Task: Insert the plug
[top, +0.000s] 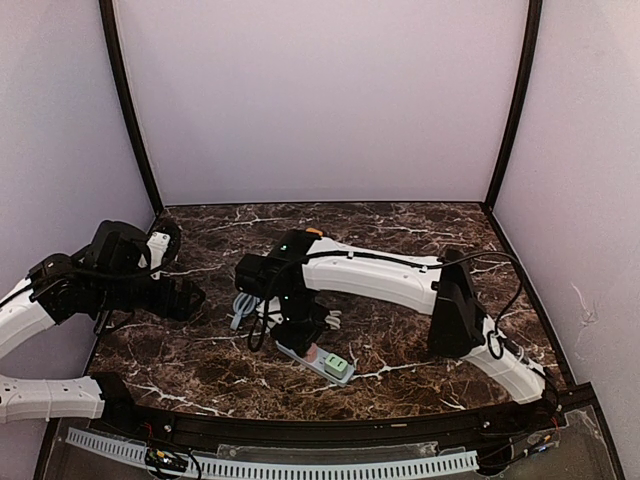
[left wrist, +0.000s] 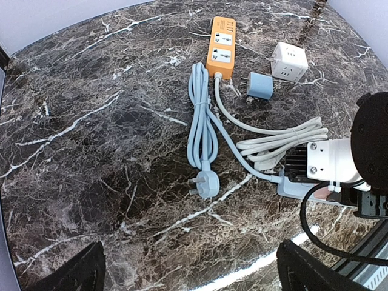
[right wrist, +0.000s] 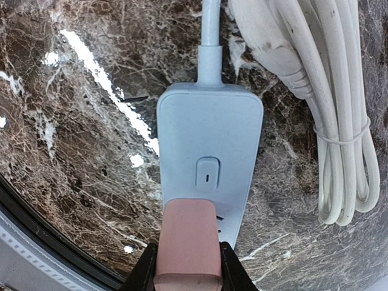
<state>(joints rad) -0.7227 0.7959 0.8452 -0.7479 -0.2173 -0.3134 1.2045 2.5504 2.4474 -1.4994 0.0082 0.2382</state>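
Note:
My right gripper [right wrist: 188,270] is shut on a pink plug [right wrist: 188,242], one dark finger on each side of it. The plug is over the middle of a light blue power strip [right wrist: 209,151], just below its switch; socket slots show beside the plug's right edge. I cannot tell whether the pins are in. In the top view the right gripper [top: 300,335] points down on the strip [top: 322,362], which also carries a green plug [top: 337,367]. My left gripper [left wrist: 191,273] is open and empty, above bare marble, left of the strip [left wrist: 300,189].
An orange power strip [left wrist: 221,45] with a white cable lies at the back. A blue adapter [left wrist: 260,85] and a white cube adapter [left wrist: 288,60] sit beside it. A bundled white cable [right wrist: 330,91] lies by the blue strip.

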